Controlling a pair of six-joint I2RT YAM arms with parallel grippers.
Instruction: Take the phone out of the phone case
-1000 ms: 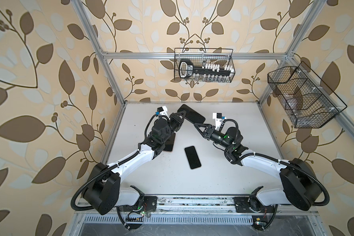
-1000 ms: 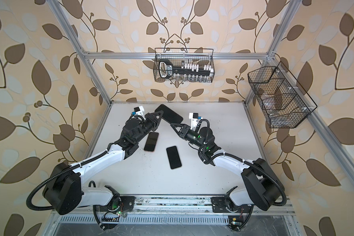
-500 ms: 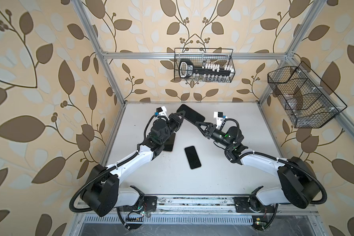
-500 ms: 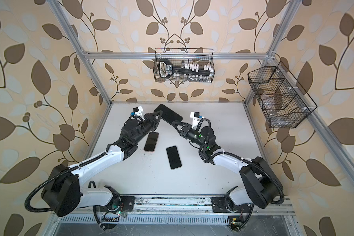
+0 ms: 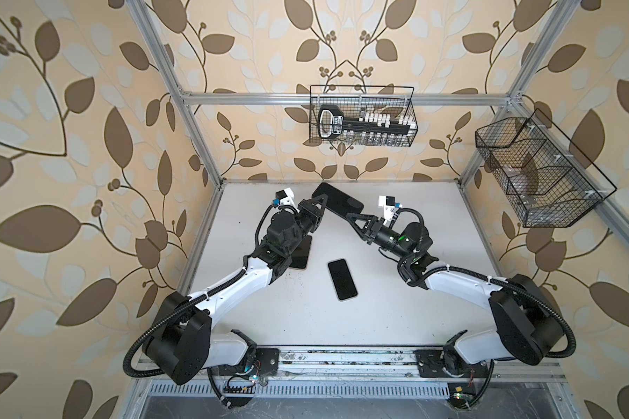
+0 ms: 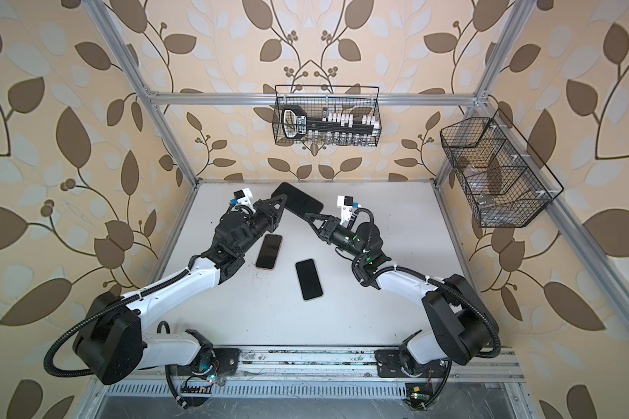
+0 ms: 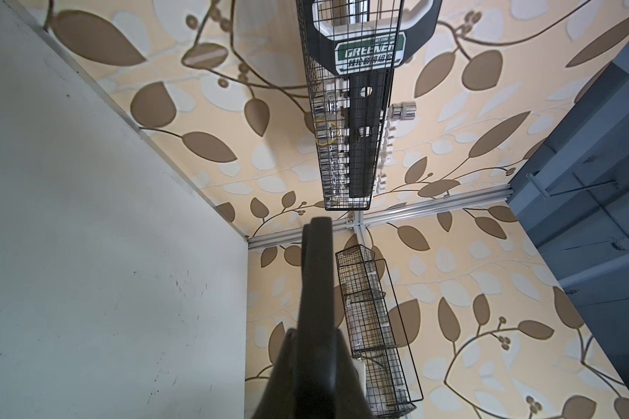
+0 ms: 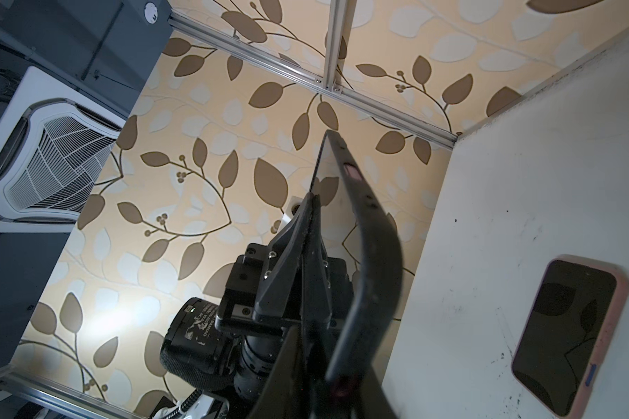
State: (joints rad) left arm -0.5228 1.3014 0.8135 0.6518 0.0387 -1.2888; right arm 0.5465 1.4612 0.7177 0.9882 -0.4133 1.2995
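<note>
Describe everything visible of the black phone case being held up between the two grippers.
The black phone case looks matte and rubbery, with small cut-outs along its edge. It is held off the table, above its back middle. In the right wrist view it bows away from the glossy phone, and the two meet only at the far end. The left gripper clamps it together with the phone, and the right gripper pinches its near end.
</note>
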